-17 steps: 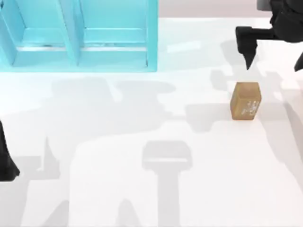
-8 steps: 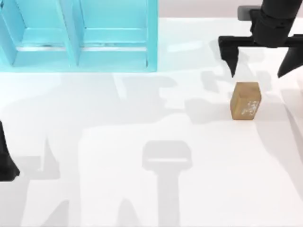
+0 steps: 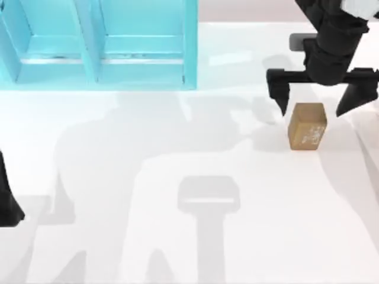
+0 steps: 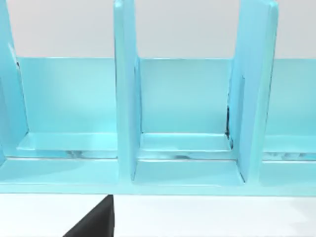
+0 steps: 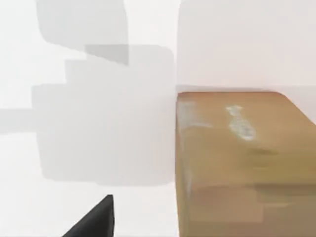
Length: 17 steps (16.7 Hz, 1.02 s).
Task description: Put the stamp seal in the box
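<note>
A: Left edge of the top view?
B: Left arm (image 3: 8,201) parked at lower left, dark body cut by the frame edge. Finger state: cannot tell.

A: Upper left?
B: Box (image 3: 98,44), light blue, divided by upright partitions into compartments, standing at the far edge of the white table (image 3: 177,236). Seen close in the left wrist view as box (image 4: 182,148), compartments open toward the camera.

A: Right side?
B: Stamp seal (image 3: 307,126) at centre right of the top view, golden-brown block resting on the table, whitish pattern on the near face. Well apart from the box. Seen close in the right wrist view as stamp seal (image 5: 242,163).

A: Gripper there?
B: Right gripper (image 3: 320,102) at upper right, directly above the stamp seal. Fingers spread wide, one tip on each side of the block's far end. Contact apparently none, though height is hard to judge from overhead.
</note>
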Motion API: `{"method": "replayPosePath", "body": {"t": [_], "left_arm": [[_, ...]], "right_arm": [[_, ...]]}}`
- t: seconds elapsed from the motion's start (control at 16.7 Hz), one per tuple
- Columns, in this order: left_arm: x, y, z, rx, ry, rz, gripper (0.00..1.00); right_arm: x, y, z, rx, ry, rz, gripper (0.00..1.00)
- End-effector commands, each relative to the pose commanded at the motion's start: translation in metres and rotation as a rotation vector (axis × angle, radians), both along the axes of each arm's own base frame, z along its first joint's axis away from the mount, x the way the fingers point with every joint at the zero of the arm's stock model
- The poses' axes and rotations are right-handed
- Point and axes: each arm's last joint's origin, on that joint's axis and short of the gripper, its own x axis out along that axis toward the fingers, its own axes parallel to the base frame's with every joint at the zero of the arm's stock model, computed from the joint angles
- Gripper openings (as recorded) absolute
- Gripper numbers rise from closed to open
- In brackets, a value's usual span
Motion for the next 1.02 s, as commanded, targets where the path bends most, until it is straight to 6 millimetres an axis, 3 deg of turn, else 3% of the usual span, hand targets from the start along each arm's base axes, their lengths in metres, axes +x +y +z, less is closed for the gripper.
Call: {"method": "replayPosePath", "body": {"t": [0.24, 0.54, 1.02], "left_arm": [[0.0, 0.0, 0.0, 0.0, 0.0, 0.0, 1.0], [0.0, 0.0, 0.0, 0.0, 0.0, 0.0, 1.0], [0.0, 0.0, 0.0, 0.0, 0.0, 0.0, 1.0]], "right_arm": [[-0.004, 0.0, -0.04, -0.001, 0.004, 0.0, 1.0], [-0.004, 0.0, -0.043, -0.002, 0.005, 0.0, 1.0], [-0.004, 0.0, -0.043, -0.002, 0.005, 0.0, 0.4]]}}
